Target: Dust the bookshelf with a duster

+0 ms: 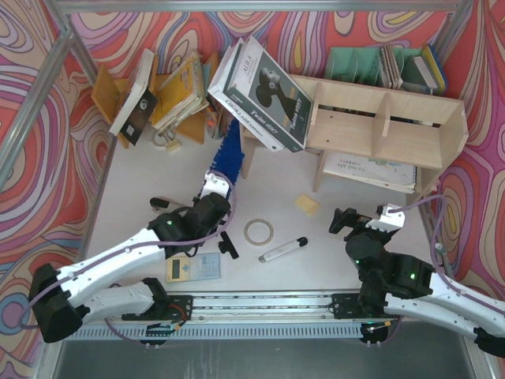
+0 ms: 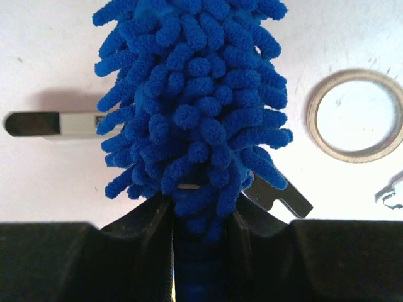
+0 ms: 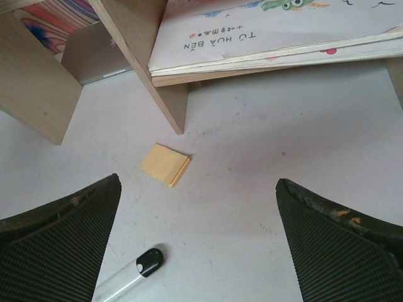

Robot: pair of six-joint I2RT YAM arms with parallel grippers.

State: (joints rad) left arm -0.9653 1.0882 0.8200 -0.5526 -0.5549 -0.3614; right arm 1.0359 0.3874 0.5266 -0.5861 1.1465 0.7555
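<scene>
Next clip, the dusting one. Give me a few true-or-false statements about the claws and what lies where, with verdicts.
1. The left claw is shut on the duster. True.
2. The right claw grips the marker pen. False: it is open and empty, and the pen lies on the table.
3. A tape ring lies on the table between the two arms. True.
4. The lower tier of the bookshelf is bare. False: a thin book lies flat in it.
</scene>
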